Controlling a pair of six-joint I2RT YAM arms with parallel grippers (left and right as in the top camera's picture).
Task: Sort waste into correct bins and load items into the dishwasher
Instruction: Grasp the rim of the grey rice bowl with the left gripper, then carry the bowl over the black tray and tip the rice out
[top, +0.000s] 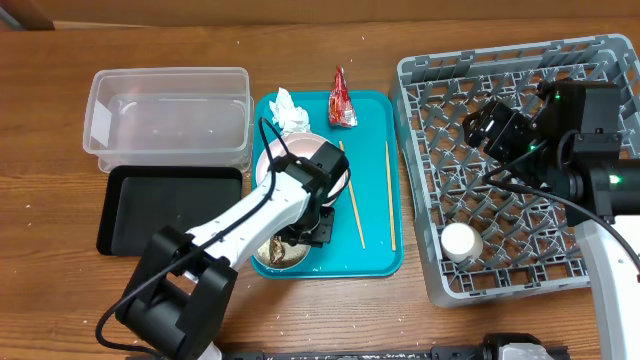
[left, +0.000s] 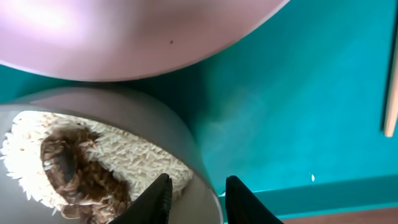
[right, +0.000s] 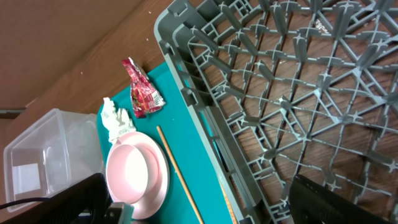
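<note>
My left gripper is part open around the rim of a small white bowl at the front of the teal tray. In the left wrist view one finger rests inside on the rice and the other is outside. The bowl holds white rice and a brown scrap. The pink plate lies just behind it. A tissue, a red wrapper and two chopsticks lie on the tray. My right gripper is open and empty above the grey dish rack.
The clear tub stands at the back left with the black tray in front of it. A small white cup sits in the rack's front left corner. The right wrist view shows the wrapper, tissue and plate.
</note>
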